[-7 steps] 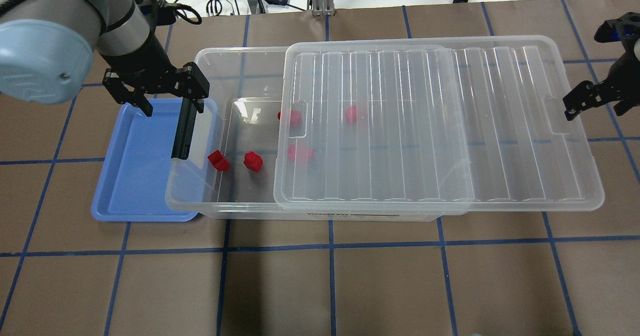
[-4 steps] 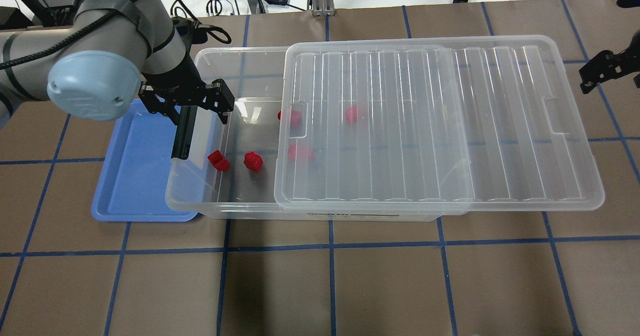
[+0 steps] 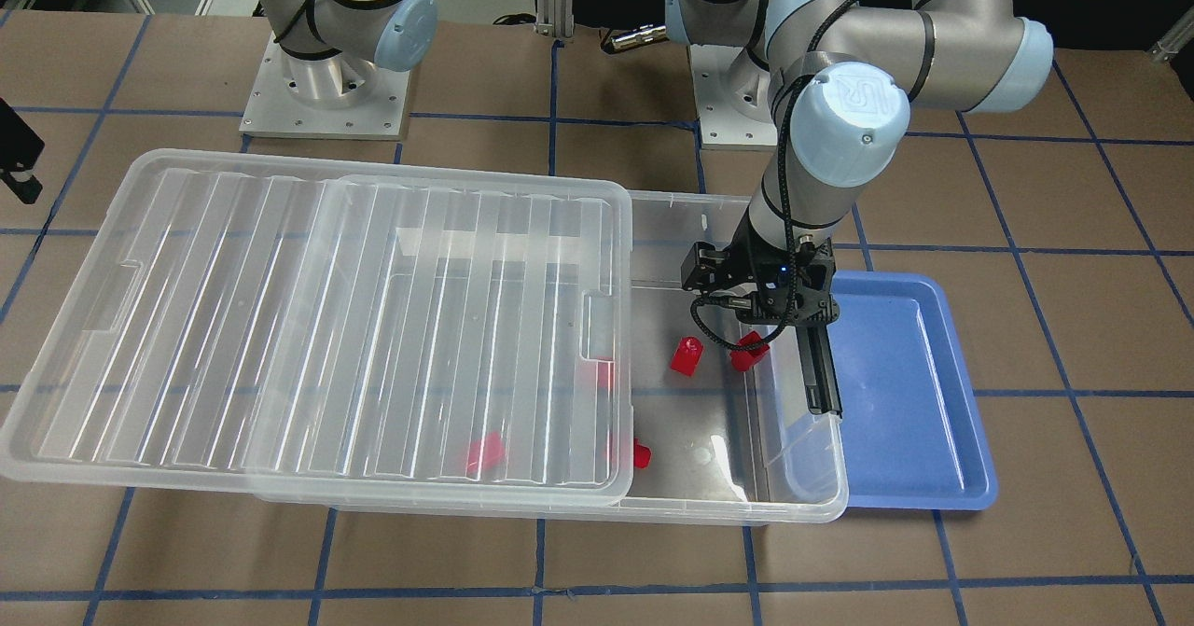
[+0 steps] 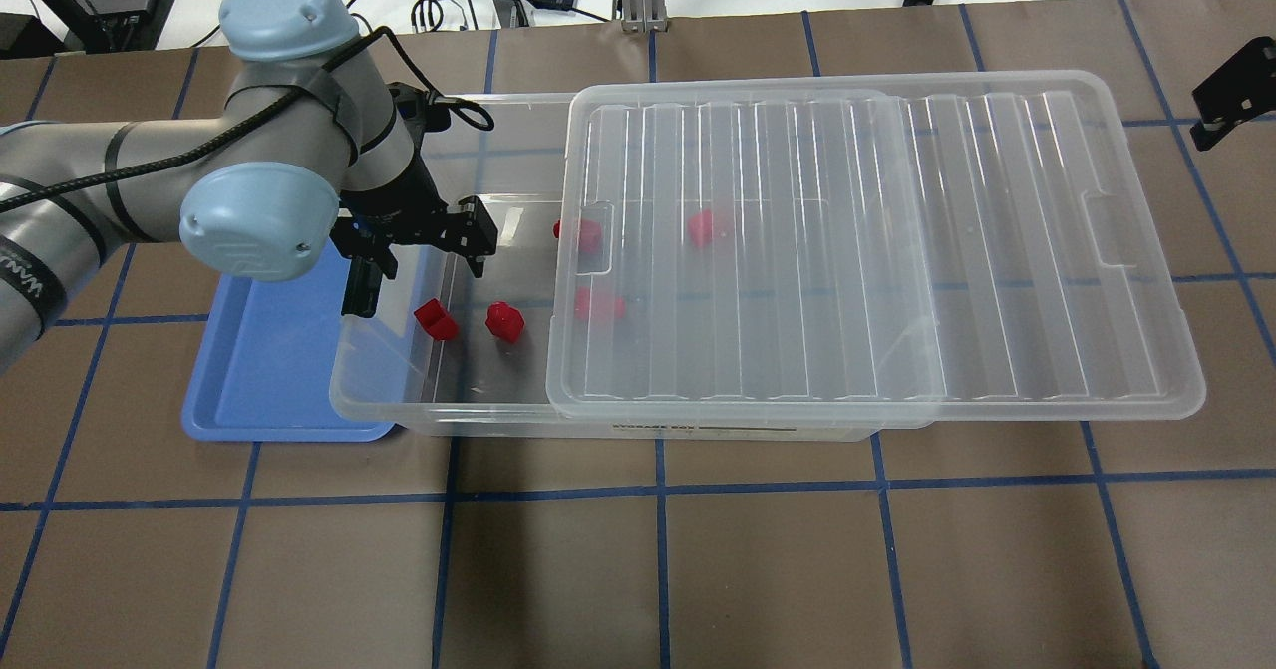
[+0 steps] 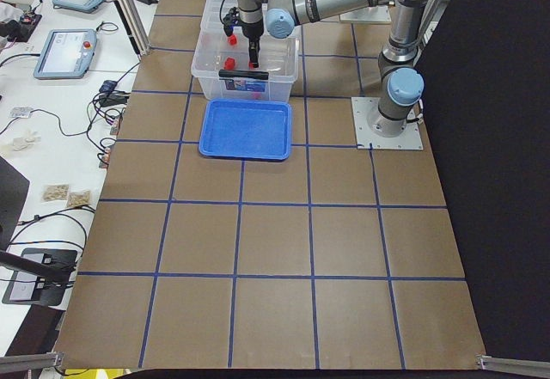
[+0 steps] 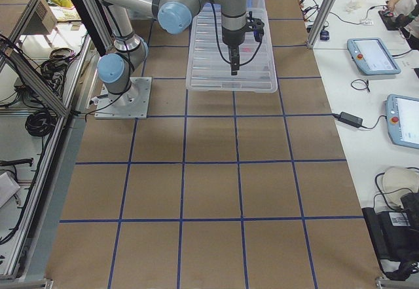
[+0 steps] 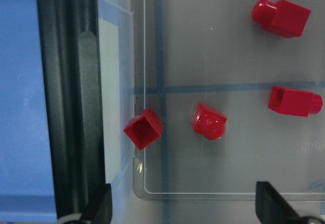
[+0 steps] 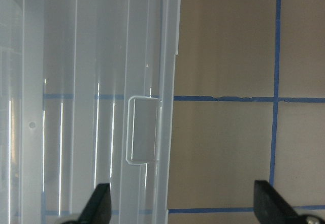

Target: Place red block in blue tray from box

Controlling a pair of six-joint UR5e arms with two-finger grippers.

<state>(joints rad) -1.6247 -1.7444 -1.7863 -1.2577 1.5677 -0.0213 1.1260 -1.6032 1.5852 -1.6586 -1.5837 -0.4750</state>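
In the overhead view, the left pincer (image 4: 431,262) is shifted rightward and a little downward. It is no longer seen over the upper edge of the blue tray (image 4: 249,390) at the left of the frame. It is now placed over the uncovered end of the box (image 4: 478,418), slightly higher in the frame than the red block (image 4: 505,321). The blue joint cap (image 4: 254,220) of the left arm is carried from the upper left corner toward the tray. The right pincer (image 4: 1224,101) is drawn from the middle of the right edge up into the upper right corner, where only part of it is seen.
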